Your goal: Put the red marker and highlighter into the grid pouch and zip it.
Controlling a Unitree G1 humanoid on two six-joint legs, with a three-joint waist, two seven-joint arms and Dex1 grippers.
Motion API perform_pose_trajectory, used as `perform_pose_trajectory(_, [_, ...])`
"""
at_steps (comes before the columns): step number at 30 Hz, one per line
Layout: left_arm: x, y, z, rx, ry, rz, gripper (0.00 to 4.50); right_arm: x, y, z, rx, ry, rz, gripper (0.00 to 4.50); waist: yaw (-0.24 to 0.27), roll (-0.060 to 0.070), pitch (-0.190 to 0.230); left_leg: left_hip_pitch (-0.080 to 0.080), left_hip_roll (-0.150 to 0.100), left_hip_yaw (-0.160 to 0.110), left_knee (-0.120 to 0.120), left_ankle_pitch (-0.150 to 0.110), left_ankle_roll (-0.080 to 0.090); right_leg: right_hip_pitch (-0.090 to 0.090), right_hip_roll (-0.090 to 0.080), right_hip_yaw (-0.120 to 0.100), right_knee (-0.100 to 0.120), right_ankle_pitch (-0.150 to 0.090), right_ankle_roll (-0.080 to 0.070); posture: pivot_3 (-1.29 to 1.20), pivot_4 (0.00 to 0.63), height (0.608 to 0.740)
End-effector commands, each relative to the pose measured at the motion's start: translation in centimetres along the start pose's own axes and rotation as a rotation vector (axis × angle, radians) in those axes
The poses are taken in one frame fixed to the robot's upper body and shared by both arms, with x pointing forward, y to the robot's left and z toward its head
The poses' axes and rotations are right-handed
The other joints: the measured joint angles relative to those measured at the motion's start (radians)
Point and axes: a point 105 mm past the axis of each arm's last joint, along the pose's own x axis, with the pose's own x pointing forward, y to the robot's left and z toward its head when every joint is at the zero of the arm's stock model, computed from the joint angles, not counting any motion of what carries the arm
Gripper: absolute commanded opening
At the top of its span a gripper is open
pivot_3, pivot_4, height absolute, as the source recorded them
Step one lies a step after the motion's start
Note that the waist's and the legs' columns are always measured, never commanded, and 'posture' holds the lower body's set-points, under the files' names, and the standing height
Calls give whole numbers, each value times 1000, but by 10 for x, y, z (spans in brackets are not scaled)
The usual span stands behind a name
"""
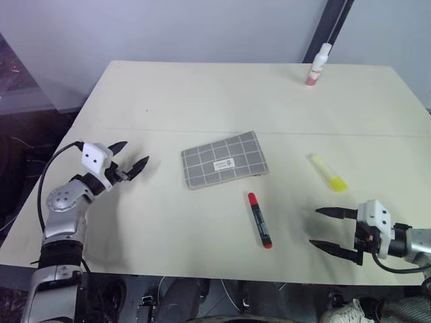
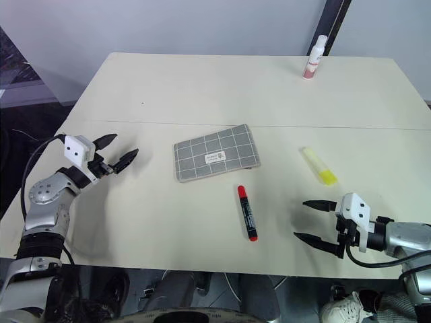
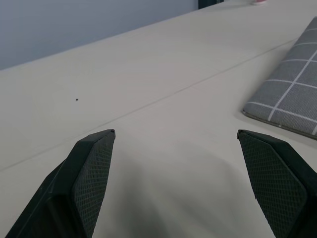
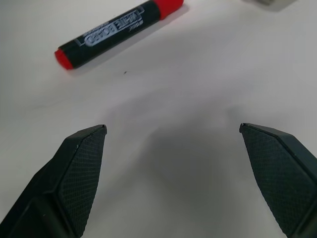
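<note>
The grid pouch [image 1: 223,159] lies flat near the middle of the cream table, its white label up. Just in front of it lies the red marker [image 1: 259,219], pointing toward me. The yellow highlighter [image 1: 328,172] rests to the right of the pouch. My left gripper [image 1: 130,157] hovers open over the table left of the pouch, nothing between its fingers. My right gripper [image 1: 326,229] stands open near the front edge, to the right of the marker [image 4: 118,28] and in front of the highlighter, empty as well.
A white-and-pink bottle [image 1: 319,64] stands upright near the table's far edge, right of centre. A seam line [image 1: 269,132] runs across the tabletop behind the pouch. A dark pole rises behind the bottle.
</note>
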Motion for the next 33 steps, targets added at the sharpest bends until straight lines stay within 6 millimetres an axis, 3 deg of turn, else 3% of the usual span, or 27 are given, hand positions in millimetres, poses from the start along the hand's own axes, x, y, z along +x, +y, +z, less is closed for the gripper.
perform_pose_trajectory(1, [-3, 7, 10, 17, -38, 19, 4155, 2, -5, 16, -56, -45, -14, 4467, 0, 0, 0, 0, 0, 0, 0, 0, 0, 0, 0, 0, 0, 0, 0, 0, 150, 740])
perform_pose_trajectory(26, [-1, 1, 13, 33, -46, -15, 4155, 10, -20, 34, -80, -121, -64, 4467, 3, 0, 0, 0, 0, 0, 0, 0, 0, -1, 0, 0, 0, 0, 0, 0, 150, 740])
perform_pose_trajectory(30, [-1, -3, 17, 97, -48, -54, 4155, 21, -29, 59, -80, -226, -107, 4467, 0, 0, 0, 0, 0, 0, 0, 0, 0, -1, 0, 0, 0, 0, 0, 0, 150, 740])
perform_pose_trajectory(32, [-1, -7, 18, 139, -47, -83, 4155, 33, -33, 74, -91, -277, -123, 4467, -3, 0, 0, 0, 0, 0, 0, 0, 0, -1, 0, 0, 0, 0, 0, 0, 150, 740])
perform_pose_trajectory(33, [2, -10, 19, 162, -49, -102, 4155, 52, -33, 89, -97, -337, -120, 4467, -4, 0, 0, 0, 0, 0, -1, 0, 0, -1, 0, 0, 0, 0, 0, 0, 150, 740])
